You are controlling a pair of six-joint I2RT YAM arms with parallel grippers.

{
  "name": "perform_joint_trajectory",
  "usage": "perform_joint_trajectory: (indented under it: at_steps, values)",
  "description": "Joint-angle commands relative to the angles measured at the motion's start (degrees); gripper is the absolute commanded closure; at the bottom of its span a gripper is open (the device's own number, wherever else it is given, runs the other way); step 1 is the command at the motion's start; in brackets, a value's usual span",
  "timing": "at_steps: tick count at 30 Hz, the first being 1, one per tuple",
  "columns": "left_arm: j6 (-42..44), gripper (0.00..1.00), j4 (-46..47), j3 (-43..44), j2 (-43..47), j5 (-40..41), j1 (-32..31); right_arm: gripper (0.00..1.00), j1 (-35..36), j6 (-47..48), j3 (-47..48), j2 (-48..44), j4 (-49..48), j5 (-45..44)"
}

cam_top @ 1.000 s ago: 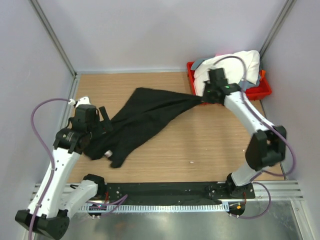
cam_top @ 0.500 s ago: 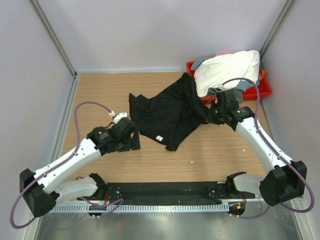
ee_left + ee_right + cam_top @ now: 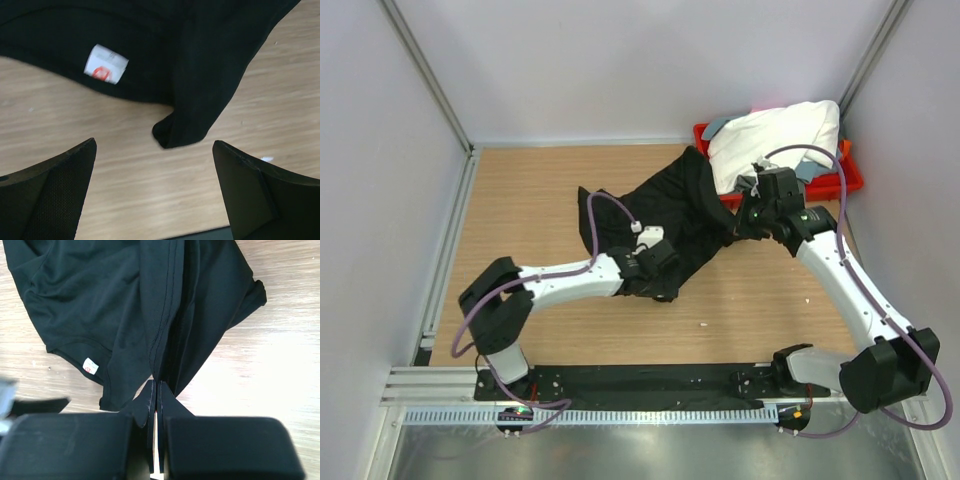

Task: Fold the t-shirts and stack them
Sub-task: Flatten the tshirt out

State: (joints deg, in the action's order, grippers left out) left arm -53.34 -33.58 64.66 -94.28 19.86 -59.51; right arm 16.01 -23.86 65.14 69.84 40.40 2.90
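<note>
The black t-shirt (image 3: 655, 215) lies crumpled on the wooden table, its upper corner against the red tray (image 3: 848, 182). My right gripper (image 3: 735, 228) is shut on a bunched fold at the shirt's right edge; the right wrist view shows the fingers (image 3: 156, 390) pinching the black t-shirt (image 3: 120, 310). My left gripper (image 3: 665, 280) is open and empty at the shirt's near corner. In the left wrist view the left gripper (image 3: 155, 180) hovers over bare wood just short of the black t-shirt (image 3: 210, 60) and its white label (image 3: 106, 63). The white t-shirt (image 3: 775, 135) is piled on the tray, with the grey t-shirt (image 3: 808, 170) peeking from under it.
The tray stands at the table's back right corner, against the enclosure walls. Bare wood (image 3: 520, 200) lies left of the shirt and along the front (image 3: 740, 320). A metal rail (image 3: 450, 240) runs along the left edge.
A second ago the shirt was held only by the right gripper. The left gripper has swung right to the shirt's near corner. The right gripper still holds the shirt, now slumped on the table.
</note>
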Motion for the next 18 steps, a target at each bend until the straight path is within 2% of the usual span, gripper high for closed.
perform_joint_trajectory:
  at_steps: [1, 4, 6, 10, 11, 12, 14, 15, 18]
  values:
    - [2.45, 0.0, 7.65, 5.02, -7.29, 0.27, -0.61, 0.99, -0.1, 1.53, 2.27, -2.52, 1.26, 0.71]
    - [4.3, 0.02, 8.18, 8.97, -11.96, 0.36, -1.05, 0.99, -0.1, 1.88, 2.18, -2.43, 1.52, 0.62]
    - [5.17, 0.08, 8.53, 10.21, -15.75, 0.36, -1.05, 0.99, -0.1, 2.06, 2.27, -2.34, 1.61, 0.62]
    - [6.32, 0.64, 7.93, 12.33, -18.31, 0.44, -1.05, 0.99, -0.1, 2.59, 2.7, -2.26, 1.87, 0.27]
    - [6.15, 0.97, 6.44, 13.37, -17.7, 1.49, -1.05, 0.99, -0.1, 2.94, 2.88, -2.26, 2.39, 0.01]
    - [5.88, 1.0, 1.64, 14.17, -15.87, 4.2, -1.05, 0.99, -0.1, 3.2, 3.67, -2.26, 2.66, -0.34]
    - [7.45, 1.0, -4.0, 17.4, -12.61, 7.55, -0.96, 0.99, -0.1, 3.64, 4.9, -2.17, 3.89, -1.66]
    - [8.51, 1.0, -10.47, 18.99, -8.94, 8.43, -0.35, 0.99, -0.19, 4.08, 6.73, -1.99, 4.5, -2.1]
    - [15.36, 0.99, -24.91, 30.05, -3.3, 7.04, 2.19, 0.99, -0.1, 4.35, 11.65, -1.91, 7.58, -5.26]
